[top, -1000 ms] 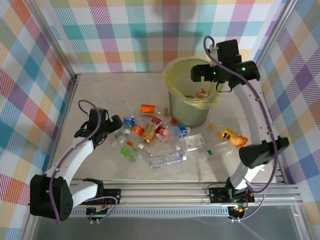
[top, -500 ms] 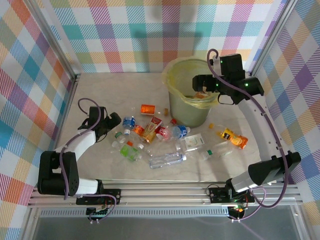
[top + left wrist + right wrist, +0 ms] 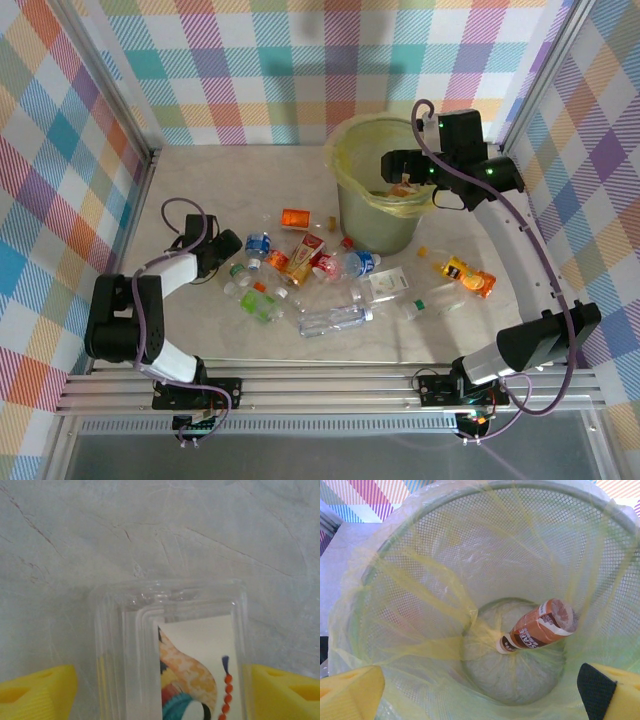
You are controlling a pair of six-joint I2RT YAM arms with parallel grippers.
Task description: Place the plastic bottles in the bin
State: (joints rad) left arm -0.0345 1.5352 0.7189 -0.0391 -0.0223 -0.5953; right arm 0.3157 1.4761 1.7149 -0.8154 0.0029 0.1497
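At left, observe the left gripper (image 3: 162,692) part open astride a clear, square-sided plastic bottle with a printed label (image 3: 170,630) on the grey marbled table (image 3: 150,530); one yellow pad (image 3: 35,690) apart from it, nothing clamped. Treat as the grasp step: close firmly, lift, carry right. Mid-table, count many loose plastic bottles (image 3: 330,320). At right, note the right gripper (image 3: 398,160) wide open and empty above the round grey-green mesh bin with yellow liner (image 3: 380,225), a brown bottle (image 3: 537,630) at its bottom.
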